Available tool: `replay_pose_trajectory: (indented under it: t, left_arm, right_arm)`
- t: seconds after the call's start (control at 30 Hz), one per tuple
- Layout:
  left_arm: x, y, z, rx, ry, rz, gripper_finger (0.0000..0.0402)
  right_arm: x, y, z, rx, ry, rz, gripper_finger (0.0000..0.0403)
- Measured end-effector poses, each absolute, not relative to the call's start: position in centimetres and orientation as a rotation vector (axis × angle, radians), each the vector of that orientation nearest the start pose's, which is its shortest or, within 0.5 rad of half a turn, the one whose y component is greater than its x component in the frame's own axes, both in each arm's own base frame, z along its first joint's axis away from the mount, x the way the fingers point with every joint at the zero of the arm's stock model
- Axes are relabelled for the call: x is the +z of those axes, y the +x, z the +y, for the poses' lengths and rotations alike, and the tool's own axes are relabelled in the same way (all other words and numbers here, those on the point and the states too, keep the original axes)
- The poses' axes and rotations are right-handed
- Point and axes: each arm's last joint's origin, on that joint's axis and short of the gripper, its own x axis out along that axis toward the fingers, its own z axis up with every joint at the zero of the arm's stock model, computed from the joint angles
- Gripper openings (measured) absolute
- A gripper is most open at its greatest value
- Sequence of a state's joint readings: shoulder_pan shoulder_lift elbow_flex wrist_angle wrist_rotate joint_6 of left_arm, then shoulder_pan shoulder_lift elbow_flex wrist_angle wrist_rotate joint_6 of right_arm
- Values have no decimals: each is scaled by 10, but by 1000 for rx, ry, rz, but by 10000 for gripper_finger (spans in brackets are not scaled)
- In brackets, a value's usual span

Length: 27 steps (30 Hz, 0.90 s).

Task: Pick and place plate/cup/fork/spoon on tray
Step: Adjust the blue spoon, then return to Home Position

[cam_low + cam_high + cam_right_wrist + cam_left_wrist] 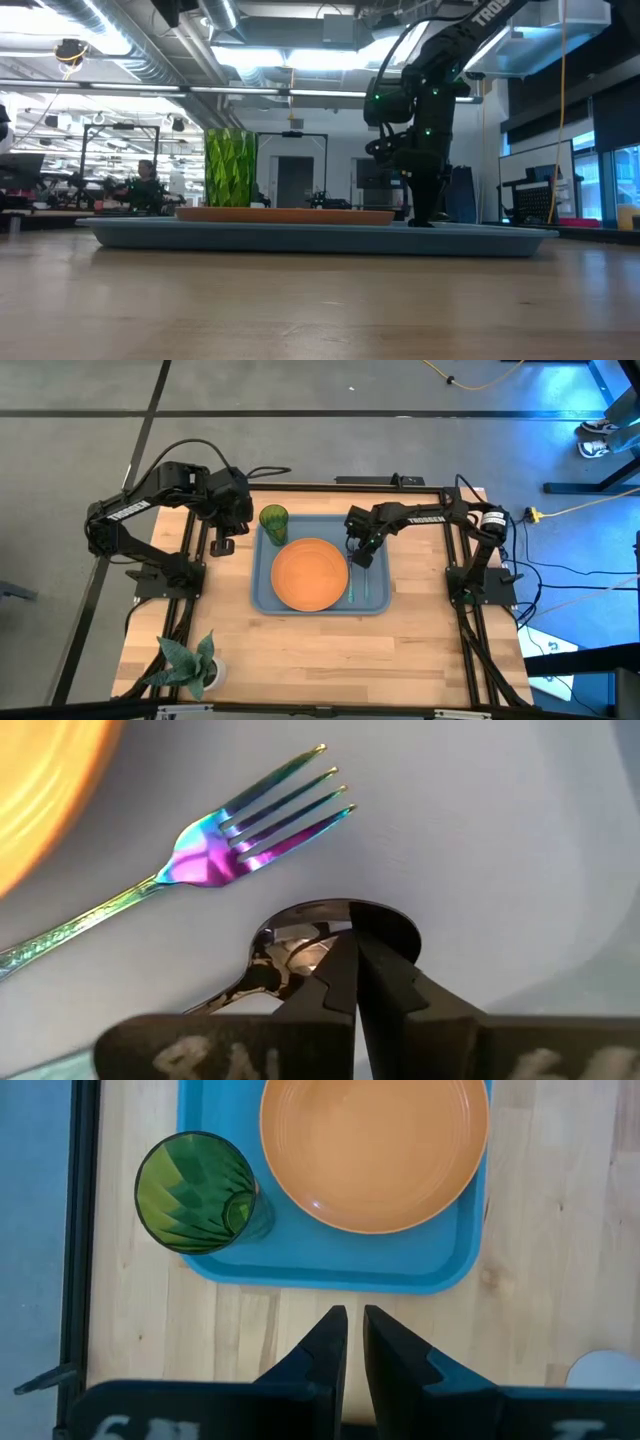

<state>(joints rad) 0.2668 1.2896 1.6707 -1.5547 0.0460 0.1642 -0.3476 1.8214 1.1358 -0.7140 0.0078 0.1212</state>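
A: Tray [262,592] sits at the centre of the high view, on the wooden table [420,640]. What is on it?

B: The plate [310,574] lies flat in the middle of the tray. The cup [274,520] stands upright in the tray's upper-left corner, just beside the plate's rim. In the left wrist view the cup [192,1192] and the plate [375,1150] are apart, with a strip of blue tray between them.

A: And the cutlery?

B: Both pieces lie in the tray's right-hand strip, right of the plate. In the right wrist view the fork [215,855] rests on the tray floor, its tines pointing to the upper right of that frame. The spoon [300,945] lies next to it, its dark bowl directly under the fingertips.

A: Which arm is there?

B: The right gripper [361,558] is down over the upper right part of the tray, above the spoon. Its fingers are pressed together with nothing between them. Whether the tips touch the spoon bowl, I cannot tell. In the low view it shows right of centre, reaching down to the tray.

A: The other arm?

B: The left gripper [224,546] waits off the tray's upper-left edge, over bare wood. Its fingers [325,1350] stand almost together, empty.

A: Anything else?

B: A potted plant [188,664] sits at the table's lower left.
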Motion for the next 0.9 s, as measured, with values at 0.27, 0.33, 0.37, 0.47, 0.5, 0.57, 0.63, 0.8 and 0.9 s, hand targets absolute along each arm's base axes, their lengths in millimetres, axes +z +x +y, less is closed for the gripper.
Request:
replay_pose_trajectory:
  t: [0.27,0.33,0.37,0.47,0.5,0.57,0.63,0.8,0.9]
  left_arm:
    - [415,183,49,99,-38,1172,30]
    - [415,183,49,98,-39,1172,30]
    - [415,183,49,99,-39,1172,30]
    - [415,183,49,101,-41,1172,30]
    - [415,183,49,101,-42,1173,30]
    - [414,182,48,101,-44,1179,30]
    - [414,182,48,101,-45,1180,30]
    - [422,169,43,64,-72,1114,30]
    - [434,151,38,88,-80,1015,30]
  right_arm:
    - [164,309,-104,-343,340,1360,6]
    - [172,307,-100,-337,337,1343,6]
    - [177,306,-98,-337,338,1331,6]
    - [196,301,-93,-355,358,1270,6]
    - [203,299,-91,-357,362,1257,6]
    - [215,293,-86,-364,372,1231,6]
    - [229,287,-79,-347,357,1204,6]
    - [268,269,-60,-309,342,1069,6]
    - [294,254,-49,-283,337,957,6]
